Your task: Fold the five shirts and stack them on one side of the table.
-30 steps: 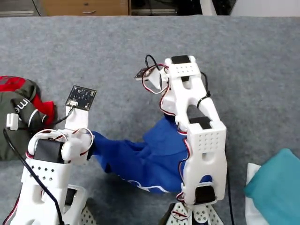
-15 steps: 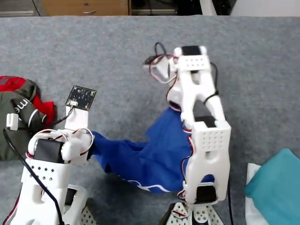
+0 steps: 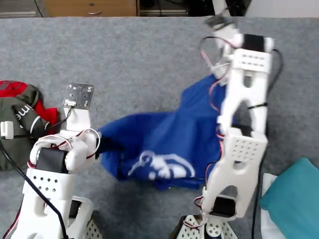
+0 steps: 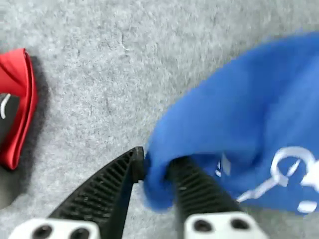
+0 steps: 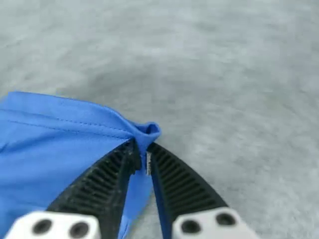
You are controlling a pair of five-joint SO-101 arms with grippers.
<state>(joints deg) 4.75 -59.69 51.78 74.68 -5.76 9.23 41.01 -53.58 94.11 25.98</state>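
At the near right corner of the table [image 3: 124, 55], a teal shirt [image 3: 294, 191] is lying. Farther in, on the left, the left gripper [image 4: 154, 167] is pinching a bunched edge of the blue shirt [image 3: 159, 144], which is lying stretched between both arms, white print up. Farther back, the right gripper [image 5: 141, 149] is squeezing its hemmed corner between pressed-together fingers.

A blue cotton shirt with a white print [image 3: 164, 149] is being held spread out between two grips, one bunched edge pinched by the left gripper [image 4: 155, 163] and a hem corner by the right gripper [image 5: 143, 150]. A red shirt [image 3: 15, 88] and an olive-grey shirt [image 3: 12, 134] are lying crumpled together at far left. A folded teal shirt [image 3: 294, 199] is lying at far right.
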